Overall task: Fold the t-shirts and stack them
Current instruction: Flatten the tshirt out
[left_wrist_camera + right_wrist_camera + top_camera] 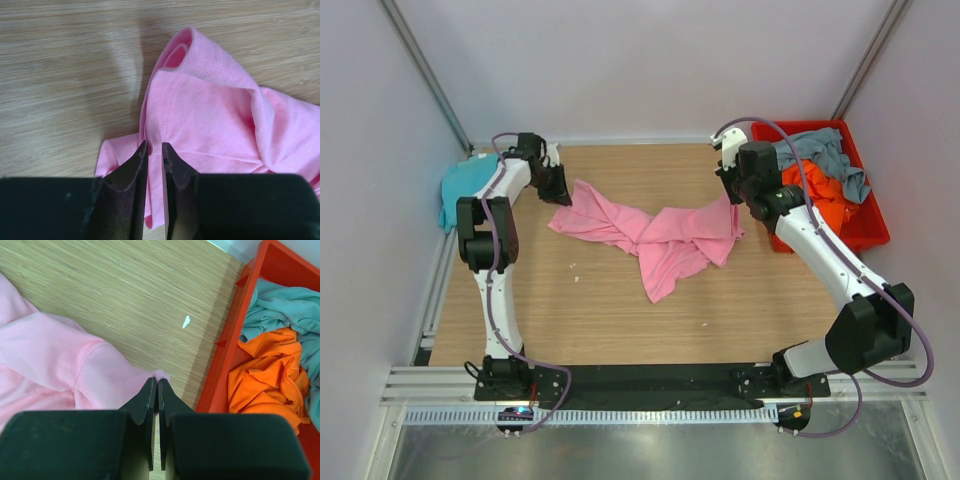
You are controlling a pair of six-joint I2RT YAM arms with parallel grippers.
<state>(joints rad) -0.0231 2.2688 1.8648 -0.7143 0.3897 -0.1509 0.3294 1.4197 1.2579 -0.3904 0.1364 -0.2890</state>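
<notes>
The pink t-shirt (665, 235) lies crumpled across the middle of the wooden table, reaching between both grippers. My left gripper (563, 195) is just over its left end; in the left wrist view the fingertips (155, 143) stand slightly apart over the pink cloth (215, 115). My right gripper (733, 200) is shut on its right end; in the right wrist view the gripper (157, 380) clamps a small tip of pink cloth (50, 355) well above the table. The teal t-shirt (465, 185) lies at the far left edge. The orange t-shirt (820, 195) and the grey-blue t-shirt (825, 150) lie bunched in the bin.
The red plastic bin (870, 215) stands at the back right, its wall (225, 365) close beside my right gripper. White walls enclose the table on three sides. A small white scrap (186, 321) lies on the wood near the bin.
</notes>
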